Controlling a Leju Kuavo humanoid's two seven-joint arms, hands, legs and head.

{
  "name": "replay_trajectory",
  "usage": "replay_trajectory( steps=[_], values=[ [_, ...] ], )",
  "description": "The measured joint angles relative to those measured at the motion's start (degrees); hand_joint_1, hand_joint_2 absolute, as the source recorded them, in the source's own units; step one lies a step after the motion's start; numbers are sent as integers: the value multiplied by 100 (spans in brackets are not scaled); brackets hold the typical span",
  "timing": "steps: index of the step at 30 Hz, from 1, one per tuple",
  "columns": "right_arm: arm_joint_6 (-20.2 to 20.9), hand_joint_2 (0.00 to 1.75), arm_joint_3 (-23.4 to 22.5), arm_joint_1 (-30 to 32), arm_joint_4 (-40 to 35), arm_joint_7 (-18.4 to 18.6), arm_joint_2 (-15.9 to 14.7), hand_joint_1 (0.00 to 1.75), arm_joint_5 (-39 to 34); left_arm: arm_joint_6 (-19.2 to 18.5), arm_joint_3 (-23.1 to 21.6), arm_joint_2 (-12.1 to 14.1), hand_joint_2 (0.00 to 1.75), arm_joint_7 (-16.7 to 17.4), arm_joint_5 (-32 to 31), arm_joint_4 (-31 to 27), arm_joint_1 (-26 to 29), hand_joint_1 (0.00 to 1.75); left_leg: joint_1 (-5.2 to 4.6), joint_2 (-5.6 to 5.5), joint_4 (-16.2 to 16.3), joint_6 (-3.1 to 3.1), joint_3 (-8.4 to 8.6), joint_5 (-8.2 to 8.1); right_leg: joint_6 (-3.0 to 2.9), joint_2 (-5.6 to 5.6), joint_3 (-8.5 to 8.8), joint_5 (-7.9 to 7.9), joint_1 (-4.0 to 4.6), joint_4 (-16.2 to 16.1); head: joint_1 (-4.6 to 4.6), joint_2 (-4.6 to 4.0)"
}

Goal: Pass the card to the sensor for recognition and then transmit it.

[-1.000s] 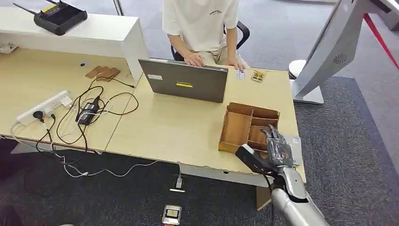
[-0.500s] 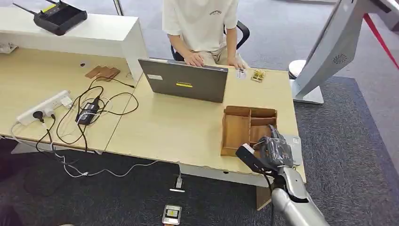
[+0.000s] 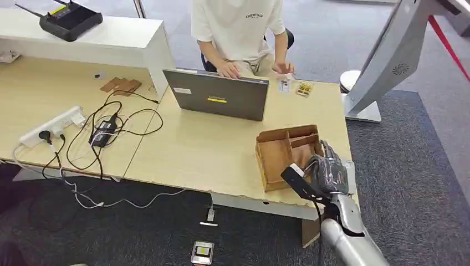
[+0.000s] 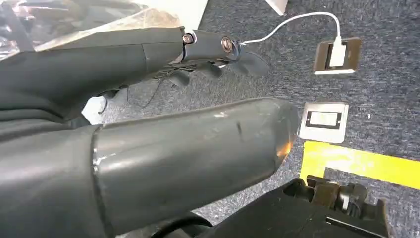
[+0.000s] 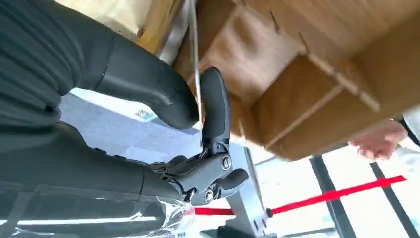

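At the table's (image 3: 210, 155) 4 o'clock corner, the right robot hand (image 3: 328, 174) pinches the card (image 5: 194, 59) edge-on; the wooden tray (image 3: 285, 152) has rotated since earlier, tilted. Card extraction appears underway.

The table (image 3: 210, 149) is pale wood, the tray (image 3: 280, 152) brown. The laptop (image 3: 219, 100) is grey with a yellow label. The carpet (image 3: 410, 183) is dark grey. Cables (image 3: 105, 130) are black and white. The right hand's fingers (image 5: 214, 106) look dark grey. The person's shirt (image 3: 235, 25) is cream.
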Motion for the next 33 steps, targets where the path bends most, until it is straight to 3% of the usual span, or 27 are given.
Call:
replay_trajectory(
  steps=[6,17,25,33],
  values=[
    [-402,175,-151,-203,-699,68,-57,175,85,-24,2,0,0,-83,-81,0,0,0,0,0,0,-1,1,2,-1,0,0,2,0,1,0,0],
    [-161,175,-251,-555,-1788,199,-98,175,4,-59,2,0,0,-129,-87,0,0,0,0,0,0,0,0,2,-1,0,1,2,0,1,0,0],
    [44,175,-203,-1125,-1328,59,39,175,-496,-243,0,-2,0,-155,-273,-2,-34,0,0,-1,0,0,-3,6,-1,0,0,8,0,2,0,0],
    [114,175,-109,-2132,-91,-63,380,175,-581,-487,-4,-20,0,-199,-507,-4,-120,0,0,-5,0,-3,-5,10,-2,-1,-1,11,1,5,2,-2]
  ],
)
